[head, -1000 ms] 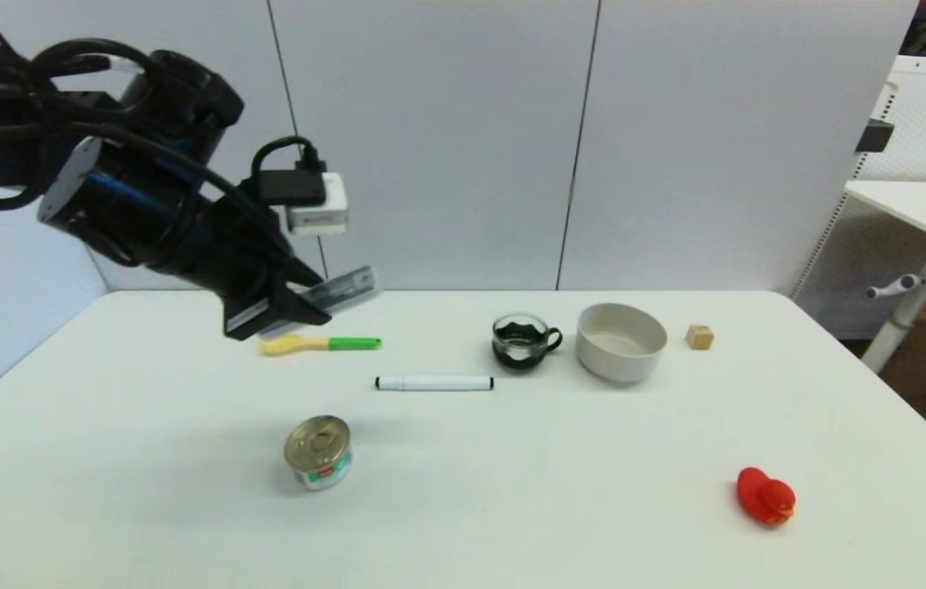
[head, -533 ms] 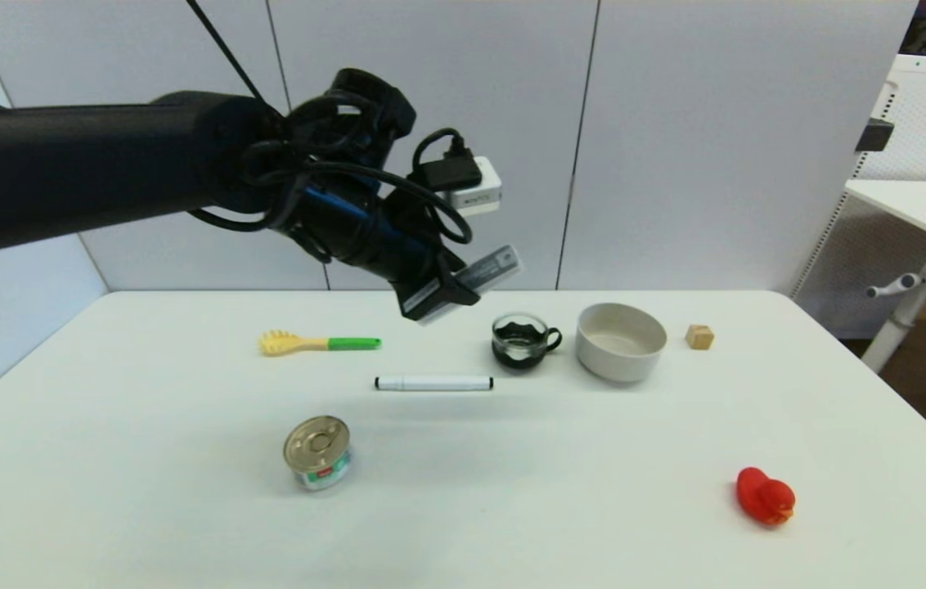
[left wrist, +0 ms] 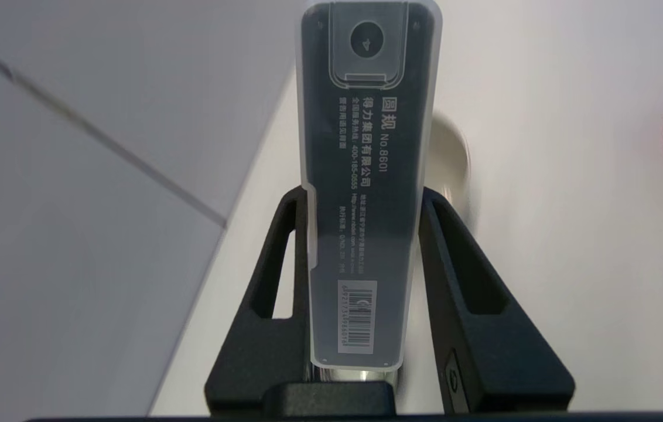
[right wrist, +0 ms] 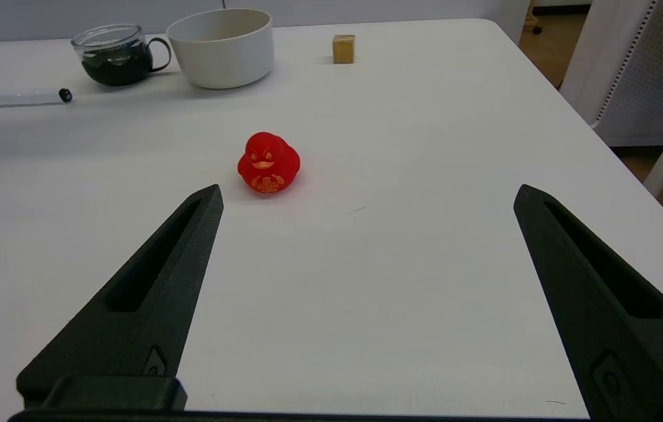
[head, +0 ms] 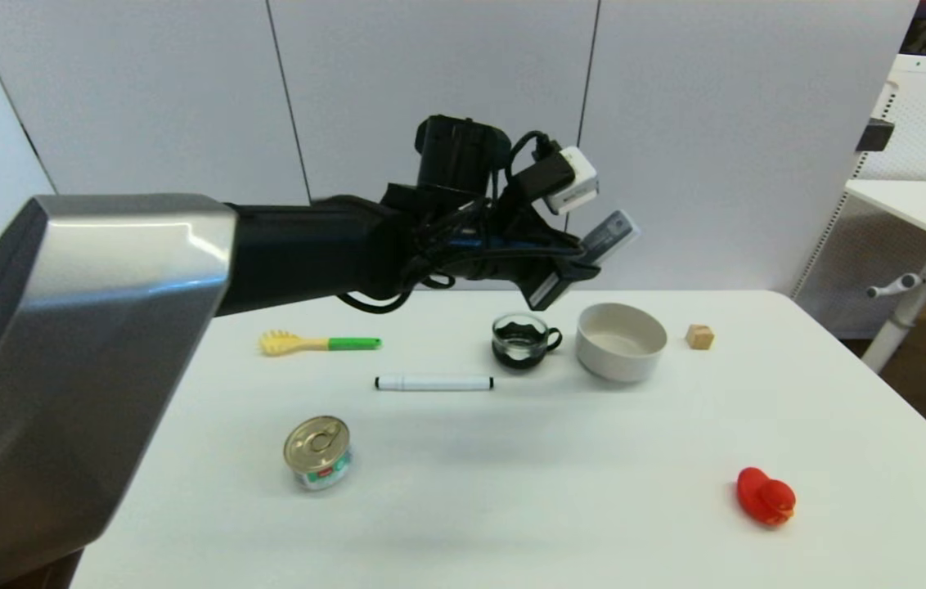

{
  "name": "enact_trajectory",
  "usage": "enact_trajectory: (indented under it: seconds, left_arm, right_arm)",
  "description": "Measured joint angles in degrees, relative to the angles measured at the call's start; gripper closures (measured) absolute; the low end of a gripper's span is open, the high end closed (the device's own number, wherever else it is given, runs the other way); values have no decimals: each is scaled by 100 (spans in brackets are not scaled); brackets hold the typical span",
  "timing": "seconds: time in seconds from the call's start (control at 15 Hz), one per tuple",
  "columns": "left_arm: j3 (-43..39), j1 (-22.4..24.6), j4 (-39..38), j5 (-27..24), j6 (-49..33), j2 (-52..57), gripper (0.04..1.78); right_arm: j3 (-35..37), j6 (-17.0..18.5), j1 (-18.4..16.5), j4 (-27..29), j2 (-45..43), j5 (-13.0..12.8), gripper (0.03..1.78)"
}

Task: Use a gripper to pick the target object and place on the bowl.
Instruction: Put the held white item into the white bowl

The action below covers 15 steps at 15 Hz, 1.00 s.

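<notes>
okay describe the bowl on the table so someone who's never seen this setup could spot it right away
On the white table, look along the far row of items near the wall panels, right of the white marker. The bowl sits between a glass cup with a black handle and a small wooden cube. It is the only plain off-white, thick-walled round dish, wider than the cup.

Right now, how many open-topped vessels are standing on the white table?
2. The glass cup with a black handle sits near the table's far edge; the off-white bowl stands just to its right. None appears hidden.
</notes>
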State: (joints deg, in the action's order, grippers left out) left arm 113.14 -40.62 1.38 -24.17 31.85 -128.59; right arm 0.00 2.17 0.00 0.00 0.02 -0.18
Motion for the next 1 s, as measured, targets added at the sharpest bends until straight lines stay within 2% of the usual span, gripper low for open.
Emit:
enact_trajectory:
  seconds: [0.33, 0.53, 0.67, 1.0]
  left_arm:
    - [-2, -375, -2755, -13, -1290, -852, 125]
    - [-5, -496, -3729, -16, -1797, -1287, 125]
    - [-2, -519, -4159, -10, -2120, -1519, 125]
    - [4, -519, -4252, 4, -2238, -1866, 125]
  right_arm:
    - [0, 2, 0, 0, 0, 0, 10]
    - [0, 2, 0, 0, 0, 2, 10]
    - [0, 2, 0, 0, 0, 2, 10]
    - [0, 2, 0, 0, 0, 0, 10]
